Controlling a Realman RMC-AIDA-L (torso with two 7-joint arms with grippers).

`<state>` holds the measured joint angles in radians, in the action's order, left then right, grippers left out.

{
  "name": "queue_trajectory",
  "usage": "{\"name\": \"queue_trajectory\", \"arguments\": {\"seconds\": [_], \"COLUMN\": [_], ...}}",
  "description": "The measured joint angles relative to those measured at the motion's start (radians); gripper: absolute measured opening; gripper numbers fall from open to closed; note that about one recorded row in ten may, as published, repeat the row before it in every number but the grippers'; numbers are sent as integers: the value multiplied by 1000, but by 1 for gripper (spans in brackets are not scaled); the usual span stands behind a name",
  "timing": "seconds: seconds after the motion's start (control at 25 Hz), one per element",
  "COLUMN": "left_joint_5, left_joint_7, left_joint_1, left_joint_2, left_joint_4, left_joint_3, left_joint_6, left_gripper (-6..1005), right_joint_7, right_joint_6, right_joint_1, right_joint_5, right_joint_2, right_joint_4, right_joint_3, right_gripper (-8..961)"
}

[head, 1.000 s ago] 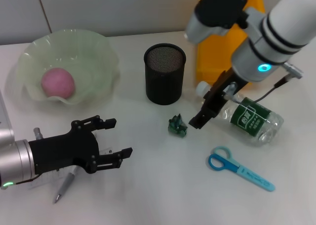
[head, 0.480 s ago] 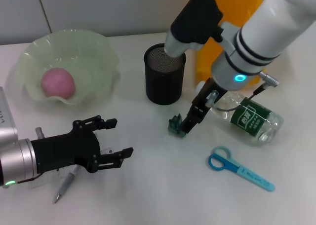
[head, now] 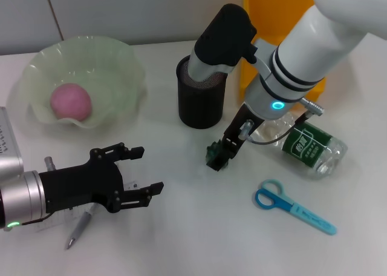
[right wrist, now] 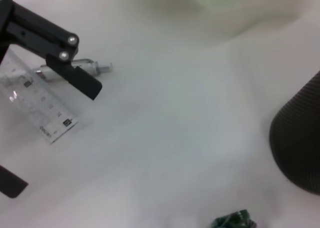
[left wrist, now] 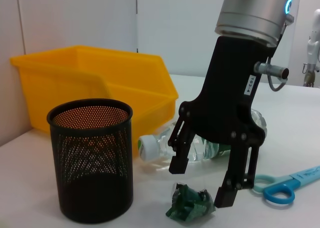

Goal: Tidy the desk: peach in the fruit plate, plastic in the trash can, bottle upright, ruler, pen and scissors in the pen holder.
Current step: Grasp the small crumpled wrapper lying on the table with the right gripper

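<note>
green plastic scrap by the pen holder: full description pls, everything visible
The green plastic scrap is a small crumpled wad of dark green, glossy film, lying on the white desk in front of the black mesh pen holder, apart from it. The right end effector hangs directly over it, fingers open and straddling it, one tip on each side. Whether a tip touches it cannot be told. The lying bottle is to the right of it.

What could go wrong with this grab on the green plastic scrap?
The right gripper is open, straddling the crumpled green plastic, which looks small and springy; closing may pinch one edge and flick it away. The lying bottle sits just behind the right arm; a brush could roll it toward the scissors. The pen holder stands close beside the arm, so a careless lift toward the yellow bin might clip it.
</note>
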<state>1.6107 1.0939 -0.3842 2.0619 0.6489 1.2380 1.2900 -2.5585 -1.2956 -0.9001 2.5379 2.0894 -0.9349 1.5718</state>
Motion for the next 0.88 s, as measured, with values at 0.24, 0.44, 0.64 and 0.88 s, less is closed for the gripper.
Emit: {"name": "queue_trajectory", "arguments": {"seconds": [0.24,0.44,0.64,0.88], "left_joint_5": [0,0,6,23], "left_joint_7": [0,0,0,0], "left_joint_1": [0,-1,-1,-1], "left_joint_2": [0,0,0,1], "left_joint_4": [0,-1,-2,-2], "left_joint_3": [0,0,-1,-6], "left_joint_6": [0,0,0,0], "left_gripper": [826,826,826,826], "right_joint_7": [0,0,0,1], "right_joint_6": [18,43,64,69], "right_joint_1": [-8,-10,-15,-27], "right_joint_5": [-15,-28,-34,-40], "right_joint_2": [0,0,0,1], "right_joint_4": [24,31,59,79], "right_joint_3": [6,32,51,64], "right_gripper": [834,833,832,808]}}
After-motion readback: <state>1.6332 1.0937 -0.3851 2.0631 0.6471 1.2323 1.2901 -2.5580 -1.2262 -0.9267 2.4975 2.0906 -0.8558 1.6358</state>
